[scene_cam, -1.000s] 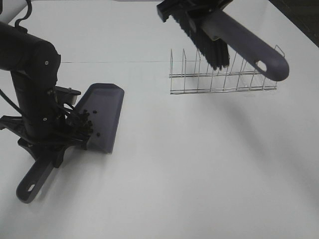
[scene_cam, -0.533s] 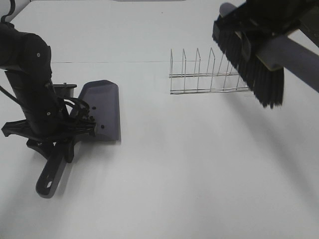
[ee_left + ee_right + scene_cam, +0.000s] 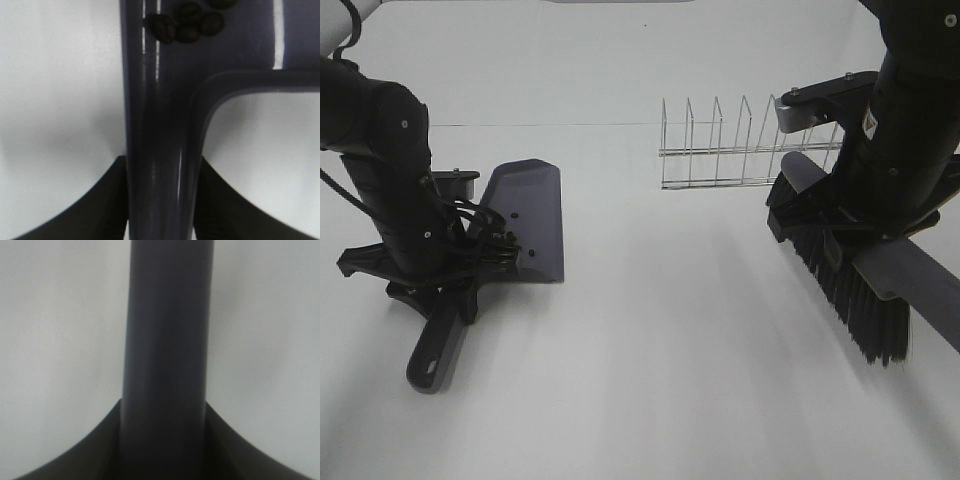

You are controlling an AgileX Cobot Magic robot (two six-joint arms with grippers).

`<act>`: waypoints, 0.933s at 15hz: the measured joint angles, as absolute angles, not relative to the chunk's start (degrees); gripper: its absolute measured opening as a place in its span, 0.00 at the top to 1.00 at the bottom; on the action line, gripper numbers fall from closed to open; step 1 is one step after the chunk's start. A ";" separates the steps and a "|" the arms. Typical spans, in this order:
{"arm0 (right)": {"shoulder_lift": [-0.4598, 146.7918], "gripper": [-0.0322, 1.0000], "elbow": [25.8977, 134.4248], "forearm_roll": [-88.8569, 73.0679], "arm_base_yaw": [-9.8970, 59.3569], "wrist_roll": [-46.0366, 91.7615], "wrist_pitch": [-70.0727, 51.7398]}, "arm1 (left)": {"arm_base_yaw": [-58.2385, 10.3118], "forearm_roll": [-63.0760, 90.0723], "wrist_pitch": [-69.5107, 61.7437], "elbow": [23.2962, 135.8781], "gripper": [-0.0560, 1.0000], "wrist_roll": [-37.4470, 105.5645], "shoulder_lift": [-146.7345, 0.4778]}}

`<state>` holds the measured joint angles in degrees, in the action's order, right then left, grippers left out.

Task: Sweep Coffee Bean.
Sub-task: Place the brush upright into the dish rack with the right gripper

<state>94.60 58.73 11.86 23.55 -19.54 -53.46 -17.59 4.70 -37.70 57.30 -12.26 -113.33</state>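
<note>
My left gripper (image 3: 452,288) is shut on the handle of the grey-purple dustpan (image 3: 532,215), which lies flat on the white table at the left. The left wrist view shows that handle (image 3: 160,145) between my dark fingers (image 3: 95,212), with several coffee beans (image 3: 186,26) in the back of the pan. A few dark beans (image 3: 517,214) dot the pan in the exterior view. At the right, my right gripper (image 3: 868,238) is shut on the brush handle (image 3: 167,340). The brush's black bristles (image 3: 850,295) point down, low over the table.
A wire rack (image 3: 735,150) with upright dividers stands at the back, just behind and left of the right arm. The table's white top (image 3: 670,330) stretches between pan and brush. The dustpan handle's end (image 3: 432,362) points to the front left.
The right arm has swung the brush from high at the back down to low at the right. The left arm has turned the dustpan slightly, its handle now more upright in view.
</note>
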 joint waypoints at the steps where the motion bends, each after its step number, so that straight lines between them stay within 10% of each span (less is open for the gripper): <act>1: 94.54 0.71 58.61 11.86 23.55 -19.77 -52.94 | -17.59 4.70 -37.70 57.30 0.64 -12.26 -113.33; 14: 94.54 0.71 58.61 11.86 23.55 -19.82 -52.48 | -17.59 4.70 -37.70 57.30 0.64 -12.26 -113.33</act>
